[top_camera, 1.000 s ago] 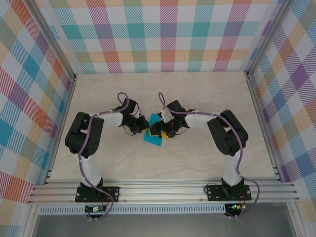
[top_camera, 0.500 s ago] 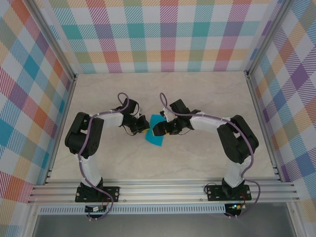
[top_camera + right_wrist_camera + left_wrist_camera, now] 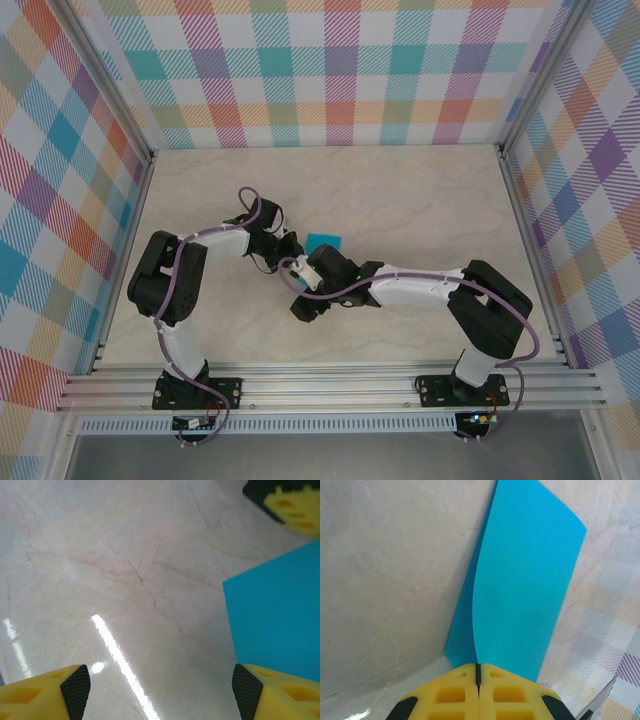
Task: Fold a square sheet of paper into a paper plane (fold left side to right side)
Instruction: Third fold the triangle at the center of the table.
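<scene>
The square sheet of paper (image 3: 525, 580) is bright cyan-blue and bent over on itself, with a darker under-layer showing along its left edge. My left gripper (image 3: 478, 669) is shut on the paper's near edge, its yellow fingers (image 3: 452, 692) pressed together. From above, a small cyan patch of the paper (image 3: 323, 241) shows beside the left gripper (image 3: 291, 258); the right arm covers the rest. My right gripper (image 3: 160, 687) is open over bare table, with a corner of the paper (image 3: 272, 615) to its right. In the top view the right gripper (image 3: 304, 306) sits near-left of the sheet.
The marble-look tabletop (image 3: 400, 190) is ringed by plaid walls and aluminium rails (image 3: 330, 385) at the near edge. The right arm (image 3: 420, 285) stretches leftward across the middle. The left gripper's yellow fingers (image 3: 292, 505) show at the right wrist view's top right.
The right arm has swung off the paper toward the near left, its gripper now over bare table. The left gripper has closed on the paper's edge. Less of the sheet shows from above.
</scene>
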Motion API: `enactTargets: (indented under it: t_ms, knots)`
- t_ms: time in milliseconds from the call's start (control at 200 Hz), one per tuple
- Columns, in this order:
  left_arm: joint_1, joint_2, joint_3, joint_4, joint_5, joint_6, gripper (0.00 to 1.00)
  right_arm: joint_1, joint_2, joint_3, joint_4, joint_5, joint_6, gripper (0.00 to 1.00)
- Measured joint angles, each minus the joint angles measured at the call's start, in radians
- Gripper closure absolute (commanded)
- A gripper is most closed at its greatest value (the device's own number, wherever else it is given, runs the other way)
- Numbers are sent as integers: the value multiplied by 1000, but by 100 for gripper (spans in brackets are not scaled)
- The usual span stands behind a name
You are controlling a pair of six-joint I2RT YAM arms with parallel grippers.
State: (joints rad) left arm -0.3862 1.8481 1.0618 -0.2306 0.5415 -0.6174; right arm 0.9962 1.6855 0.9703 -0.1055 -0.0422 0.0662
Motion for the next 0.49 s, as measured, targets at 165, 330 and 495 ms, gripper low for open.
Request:
enactTargets:
  t_ms: [165, 330, 495]
  knots:
    - [-5, 0, 0, -3, 0, -8, 98, 14, 40, 0, 71, 122, -42, 24]
    - [-8, 0, 0, -3, 0, -13, 98, 13, 95, 12, 91, 183, -74, 31]
    - [-10, 0, 0, -4, 0, -15, 98, 13, 126, 36, 116, 228, -85, 39]
